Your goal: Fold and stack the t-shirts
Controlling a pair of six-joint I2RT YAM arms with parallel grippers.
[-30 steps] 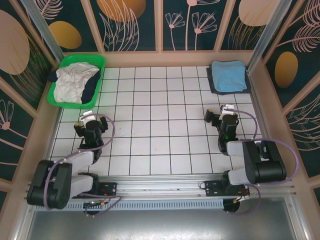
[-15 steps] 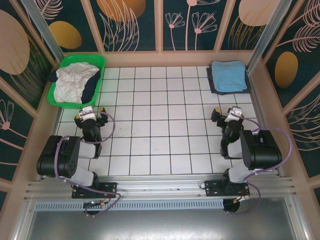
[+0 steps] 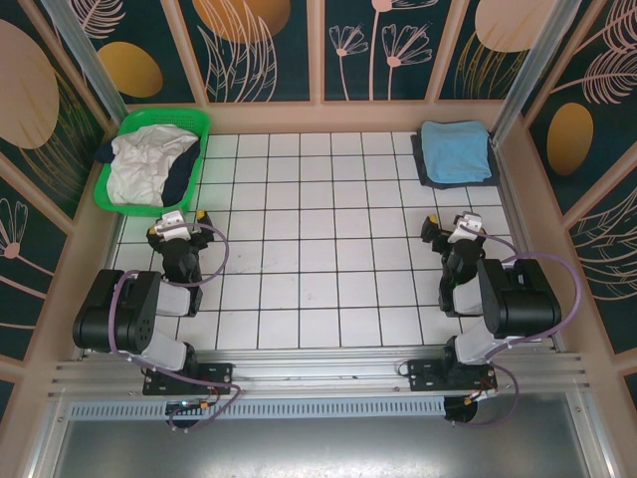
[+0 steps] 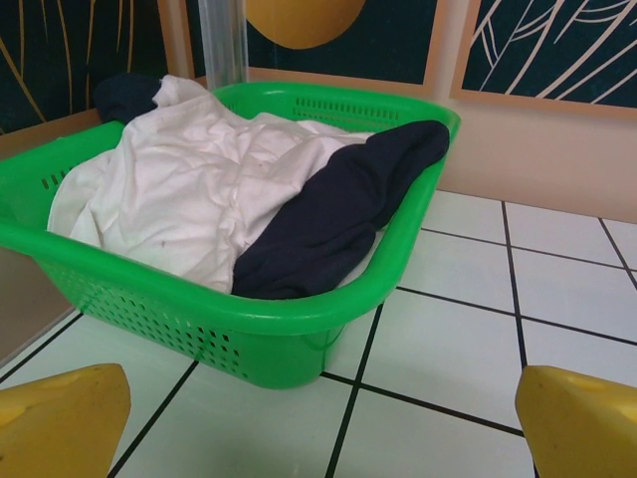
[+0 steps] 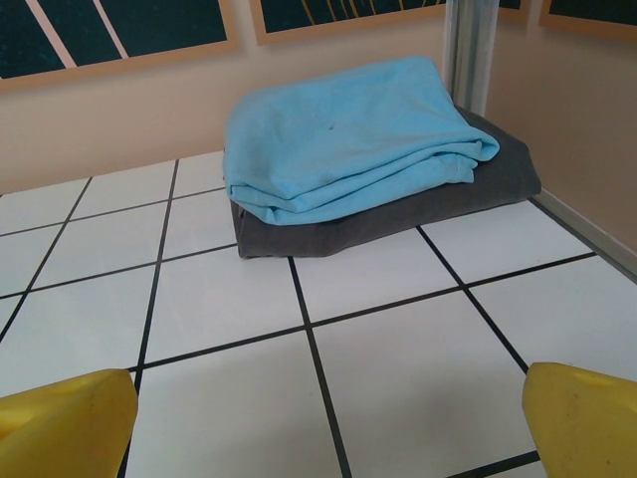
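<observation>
From above, we see a green basket in the far left corner of the counter. It holds a crumpled white tee and a navy tee. In the far right corner a folded light blue tee lies on a dark grey tee. The left jaws stand apart just before the basket. The right jaws stand apart, short of the stack. Teal leaf-print walls enclose the white tiles.

At the left wrist, yellow fingertips sit wide, nothing between them. Ahead, the white tee drapes over the navy tee.

At the right wrist, the fingertips are equally wide, with bare tiles before the stack.
</observation>
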